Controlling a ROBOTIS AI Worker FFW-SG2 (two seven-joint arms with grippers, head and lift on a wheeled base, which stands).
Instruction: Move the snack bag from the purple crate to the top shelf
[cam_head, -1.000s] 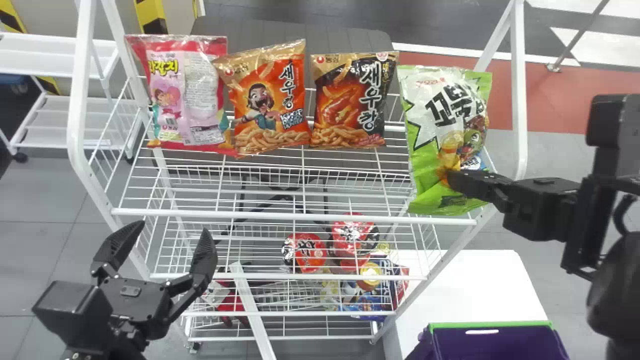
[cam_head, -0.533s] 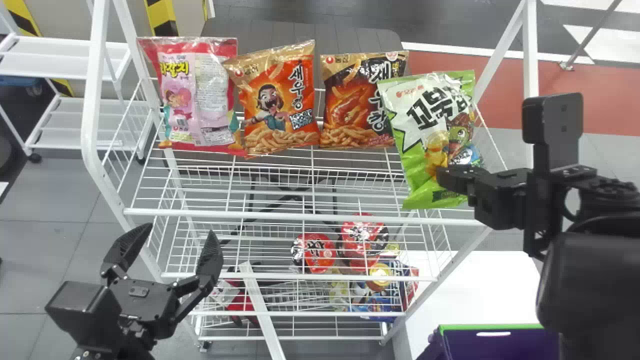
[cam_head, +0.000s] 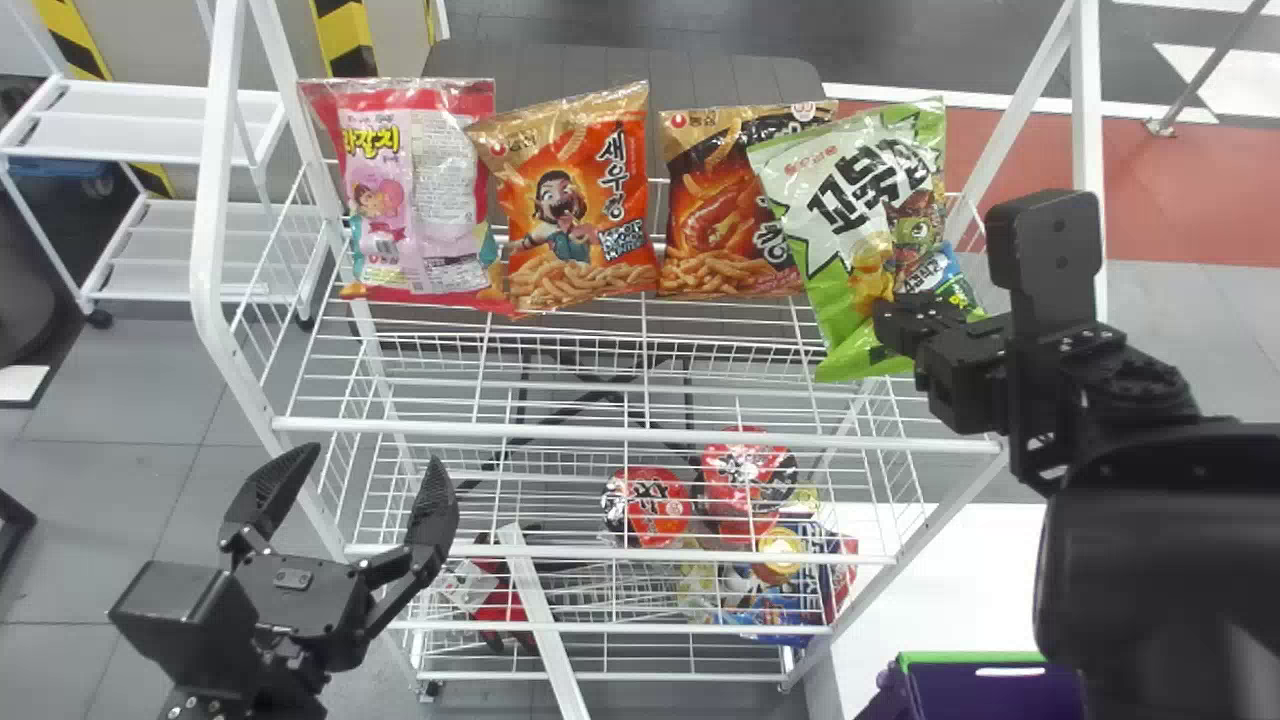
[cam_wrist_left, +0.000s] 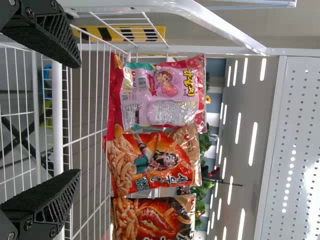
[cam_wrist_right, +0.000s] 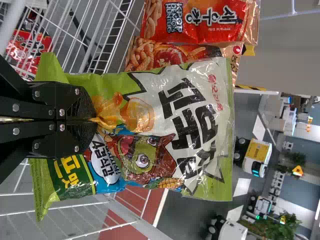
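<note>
Clenched on the lower part of the snack bag (cam_head: 835, 235), the right pincer (cam_wrist_right: 93, 120) has carried it inward past the front edge of the top shelf (cam_head: 640, 434), overlapping the black-and-orange bag (cam_head: 715, 215) in the head view, so only straightening, lowering and release seem left

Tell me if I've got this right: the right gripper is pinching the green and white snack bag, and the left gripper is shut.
Not quite: the left gripper is open, its fingers spread apart, as the head view shows. The right gripper is indeed pinching the green and white snack bag.
</note>
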